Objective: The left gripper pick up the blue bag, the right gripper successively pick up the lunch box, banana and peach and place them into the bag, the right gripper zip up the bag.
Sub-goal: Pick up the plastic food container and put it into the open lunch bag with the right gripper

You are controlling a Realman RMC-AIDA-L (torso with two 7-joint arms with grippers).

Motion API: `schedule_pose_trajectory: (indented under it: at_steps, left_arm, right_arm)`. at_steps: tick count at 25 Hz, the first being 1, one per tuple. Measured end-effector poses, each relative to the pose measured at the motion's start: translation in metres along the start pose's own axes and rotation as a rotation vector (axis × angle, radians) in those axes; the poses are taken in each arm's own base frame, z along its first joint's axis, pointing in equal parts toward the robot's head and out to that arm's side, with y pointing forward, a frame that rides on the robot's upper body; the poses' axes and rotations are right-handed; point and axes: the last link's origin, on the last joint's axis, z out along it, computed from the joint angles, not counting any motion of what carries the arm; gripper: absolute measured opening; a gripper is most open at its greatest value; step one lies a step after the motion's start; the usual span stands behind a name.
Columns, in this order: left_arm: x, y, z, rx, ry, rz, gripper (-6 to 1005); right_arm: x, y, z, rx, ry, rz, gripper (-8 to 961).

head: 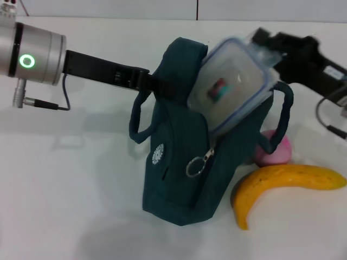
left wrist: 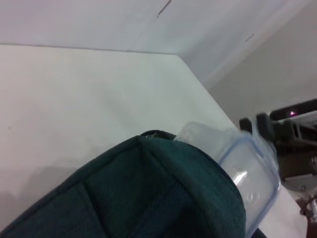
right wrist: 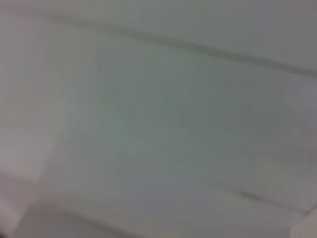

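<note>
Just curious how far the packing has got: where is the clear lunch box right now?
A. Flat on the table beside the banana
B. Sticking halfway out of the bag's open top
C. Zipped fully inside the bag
B: the lunch box juts from the blue bag mouth, with the right gripper at its upper end.

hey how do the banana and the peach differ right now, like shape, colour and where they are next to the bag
The banana is long, curved and yellow-orange; the peach is small, round and pink. The banana lies in full view in front of the peach, one end near the bag at its base; the peach sits behind it, partly hidden by the bag and one of its handles. Both rest on the white table, outside the bag, on the robot's right of it.
</note>
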Motion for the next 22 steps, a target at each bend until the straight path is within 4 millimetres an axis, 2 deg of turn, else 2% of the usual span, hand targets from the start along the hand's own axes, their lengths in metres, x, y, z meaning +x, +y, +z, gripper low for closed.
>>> schedule_pose_trajectory:
  at_steps: [3,7,15,22]
  left_arm:
    - [0.000,-0.001,0.002,-0.009,-0.007,-0.003,55]
    - [0.000,-0.002,0.001,-0.007,-0.008,0.004,55]
    - [0.001,-0.003,-0.002,0.000,-0.002,0.012,55]
    - [0.002,-0.004,-0.002,0.008,0.005,0.023,55]
  right_arm:
    - [0.008,0.004,0.015,-0.015,0.109,-0.070,219]
    - [0.012,0.006,0.025,-0.012,0.200,-0.154,231]
    - [0.007,0.008,0.026,-0.008,0.273,-0.387,255]
    - [-0.001,0.002,0.033,0.064,0.320,-0.494,276]
